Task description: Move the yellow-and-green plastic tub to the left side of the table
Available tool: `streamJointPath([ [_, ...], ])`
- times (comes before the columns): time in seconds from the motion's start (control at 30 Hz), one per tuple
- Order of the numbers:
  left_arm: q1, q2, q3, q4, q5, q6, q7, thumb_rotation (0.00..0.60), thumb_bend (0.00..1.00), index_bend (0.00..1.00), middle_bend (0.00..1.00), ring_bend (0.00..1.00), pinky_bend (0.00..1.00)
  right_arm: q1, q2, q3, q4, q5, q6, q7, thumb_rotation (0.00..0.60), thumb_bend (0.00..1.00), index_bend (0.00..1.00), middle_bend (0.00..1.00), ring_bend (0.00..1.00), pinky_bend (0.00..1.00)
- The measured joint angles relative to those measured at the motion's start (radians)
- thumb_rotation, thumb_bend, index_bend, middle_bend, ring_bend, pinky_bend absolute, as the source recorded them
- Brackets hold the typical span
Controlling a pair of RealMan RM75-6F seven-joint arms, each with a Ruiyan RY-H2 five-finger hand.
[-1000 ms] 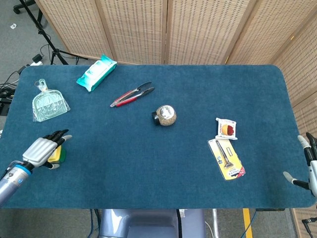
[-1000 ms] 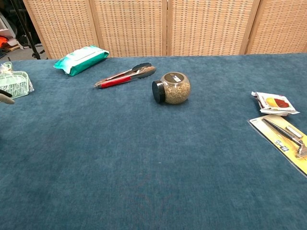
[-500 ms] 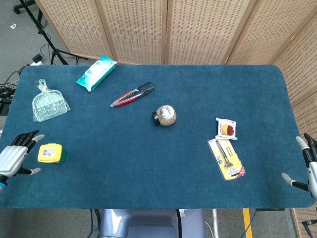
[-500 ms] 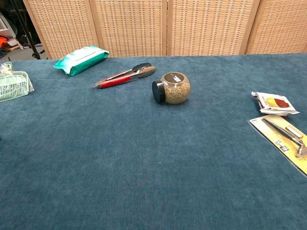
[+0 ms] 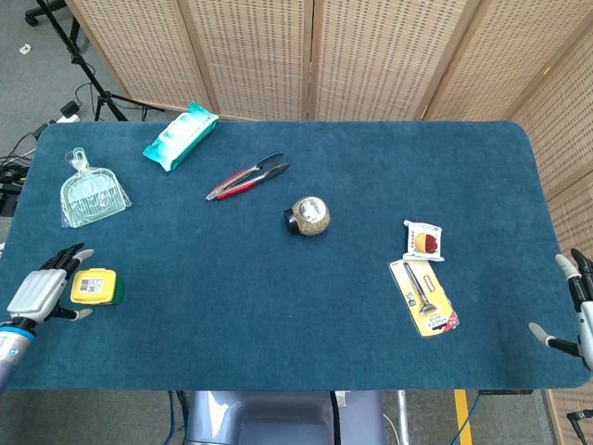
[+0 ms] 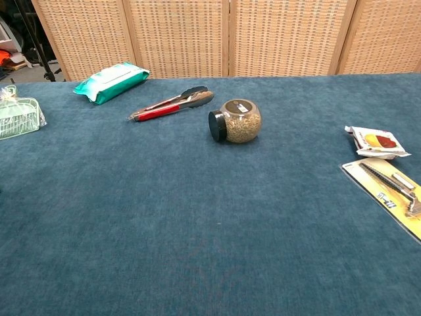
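Your chest view shows neither hand nor the tub; its left edge cuts the dustpan (image 6: 20,115), its right edge the carded tool (image 6: 392,194); in the head view your right hand (image 5: 576,311) is clipped by the frame's right side; print on the tub (image 5: 95,286) is too small to read.

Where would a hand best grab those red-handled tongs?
Probably around the middle of the tongs, coming straight down from above: they lie flat and closed on the table, long and slim, with bare cloth on both long sides for fingers.
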Motion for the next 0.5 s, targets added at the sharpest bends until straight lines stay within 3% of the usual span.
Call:
streamJointPath([
  [0.13, 0.001, -0.023, -0.012, 0.016, -0.009, 0.001, 0.008, 0.6, 0.03, 0.43, 0.28, 0.32, 0.33, 0.001, 0.0, 0.0, 0.0, 0.002, -0.002, 0.002, 0.6, 0.0, 0.0, 0.0, 0.0, 0.0],
  [0.2, 0.0, -0.031, -0.014, 0.02, -0.007, 0.004, 0.014, 0.6, 0.1, 0.5, 0.33, 0.37, 0.36, 0.001, 0.001, 0.0, 0.0, 0.002, -0.003, 0.002, 0.6, 0.0, 0.0, 0.0, 0.0, 0.0],
  [0.3, 0.0, -0.04, -0.017, 0.024, -0.001, 0.011, 0.022, 0.6, 0.21, 0.54, 0.36, 0.39, 0.37, 0.001, 0.001, 0.0, 0.0, 0.002, -0.004, 0.002, 0.6, 0.0, 0.0, 0.0, 0.0, 0.0],
  [0.5, 0.004, -0.03, -0.017, 0.017, 0.01, 0.021, 0.027, 0.6, 0.33, 0.55, 0.37, 0.4, 0.37, 0.003, 0.002, -0.002, -0.001, 0.003, -0.011, 0.003, 0.6, 0.0, 0.0, 0.0, 0.0, 0.0],
])
